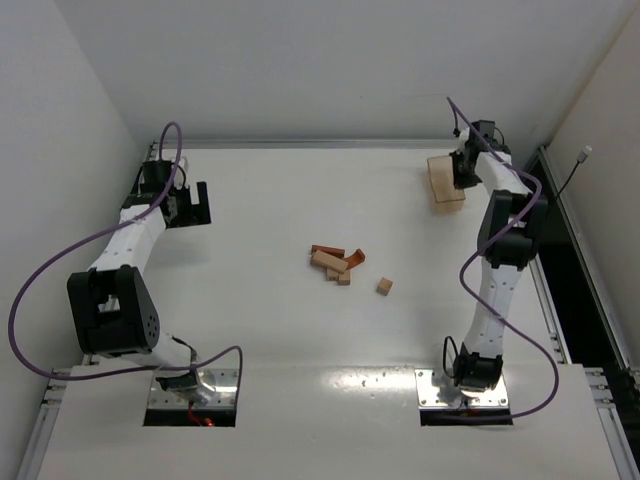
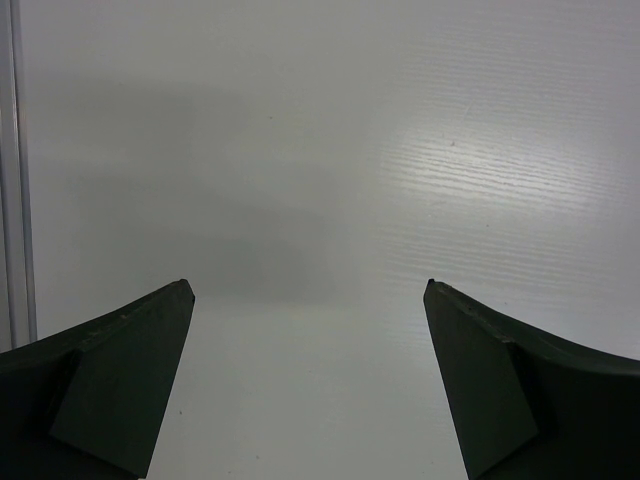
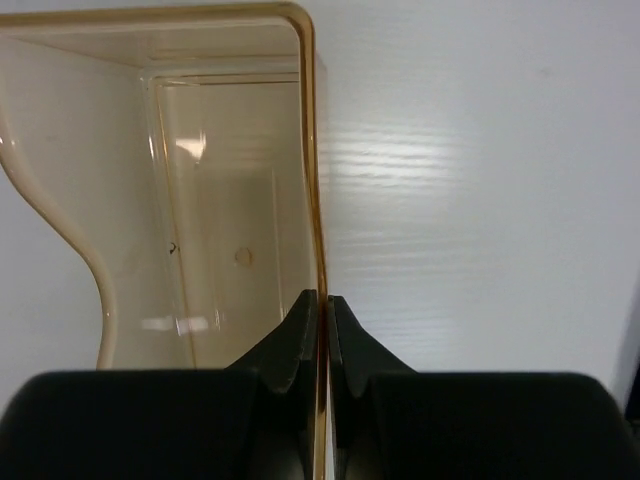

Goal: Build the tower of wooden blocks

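Note:
Several wood blocks (image 1: 333, 263), tan and reddish-brown, lie in a loose pile at the table's middle. One small tan cube (image 1: 384, 286) lies apart to their right. No tower shows in any view. My left gripper (image 1: 190, 205) is open and empty at the far left, well away from the blocks; in the left wrist view (image 2: 308, 290) only bare table lies between its fingers. My right gripper (image 1: 462, 172) is at the far right. In the right wrist view (image 3: 322, 297) it is shut on the thin right wall of a clear amber plastic bin (image 3: 200, 200), which looks empty.
The amber bin (image 1: 446, 185) sits near the table's far right corner. A metal rail (image 2: 15, 170) runs along the table's left edge beside my left gripper. A dark gap (image 1: 575, 250) borders the table on the right. White walls close in the back and sides.

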You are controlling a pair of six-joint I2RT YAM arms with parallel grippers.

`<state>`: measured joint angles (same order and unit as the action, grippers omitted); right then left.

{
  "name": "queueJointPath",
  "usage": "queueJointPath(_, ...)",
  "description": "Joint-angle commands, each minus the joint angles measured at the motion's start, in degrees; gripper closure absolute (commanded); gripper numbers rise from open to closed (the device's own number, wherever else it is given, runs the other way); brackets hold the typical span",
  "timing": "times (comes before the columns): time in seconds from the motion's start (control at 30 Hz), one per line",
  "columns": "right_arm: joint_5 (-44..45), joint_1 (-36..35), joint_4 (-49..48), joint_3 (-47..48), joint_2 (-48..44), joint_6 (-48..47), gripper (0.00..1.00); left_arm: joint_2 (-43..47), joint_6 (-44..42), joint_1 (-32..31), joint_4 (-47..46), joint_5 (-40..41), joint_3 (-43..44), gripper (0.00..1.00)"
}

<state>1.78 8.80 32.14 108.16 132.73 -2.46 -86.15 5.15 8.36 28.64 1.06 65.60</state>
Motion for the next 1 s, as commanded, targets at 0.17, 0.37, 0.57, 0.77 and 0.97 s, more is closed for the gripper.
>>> queueJointPath(0.17,3.40,5.44,1.87,11.37,3.85,-4.57,1.00,-0.16,0.04,0.60,-1.13,-1.15,1.54,0.00)
queueJointPath(0.37,2.88,5.44,3.10,11.37,5.52,-6.15,1.00,-0.16,0.04,0.60,-1.13,-1.15,1.54,0.00)
queueJointPath(0.57,2.35,5.97,3.72,11.90,6.05,-6.68,0.55,-0.16,0.04,0.60,-1.13,-1.15,1.54,0.00)
queueJointPath(0.77,1.48,6.49,0.31,7.96,1.41,-6.68,0.30,0.89,0.57,0.60,-1.66,-0.09,1.54,0.00)
queueJointPath(0.97,-1.77,5.27,-6.73,-5.13,-12.65,-5.63,0.24,1.94,2.49,0.60,-3.24,-0.09,-0.21,0.00)
